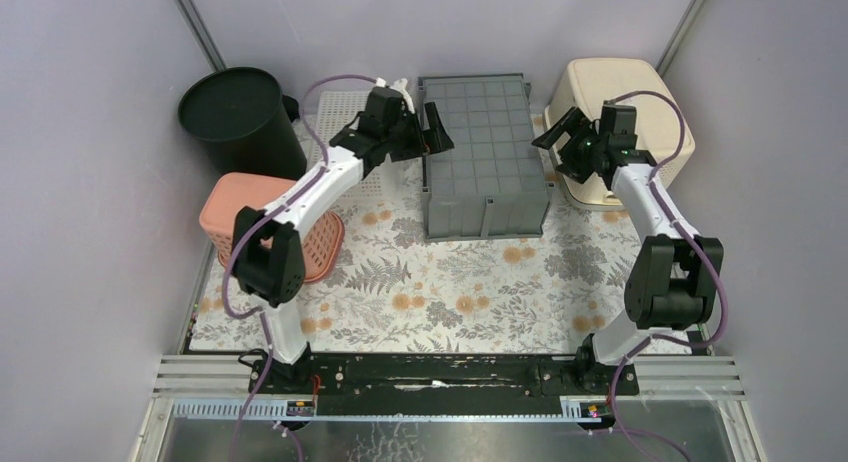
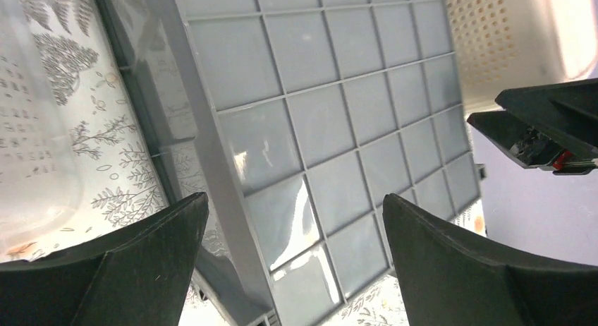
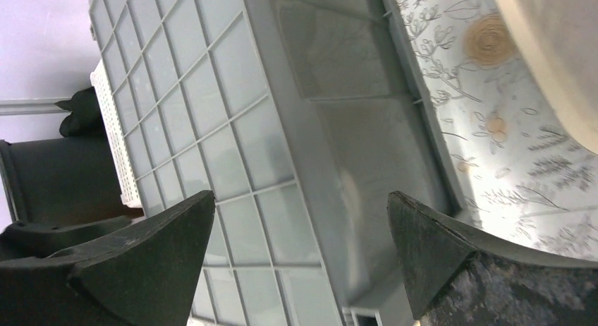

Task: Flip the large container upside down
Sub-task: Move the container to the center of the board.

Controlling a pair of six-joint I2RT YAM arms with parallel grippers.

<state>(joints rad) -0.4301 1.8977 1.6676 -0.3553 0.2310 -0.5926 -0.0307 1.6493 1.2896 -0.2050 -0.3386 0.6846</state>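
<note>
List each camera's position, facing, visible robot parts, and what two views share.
Top external: above and behind the bases, looking down at the table; both arms, left hand and right hand show.
Left wrist: on the left arm, facing down at the crate; its own fingers show.
Right wrist: on the right arm, facing the crate's side; its own fingers show.
Shared: all see the crate's gridded base.

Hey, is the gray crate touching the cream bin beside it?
Apart. The right wrist view shows a strip of cloth lying bare between the crate and the bin.
</note>
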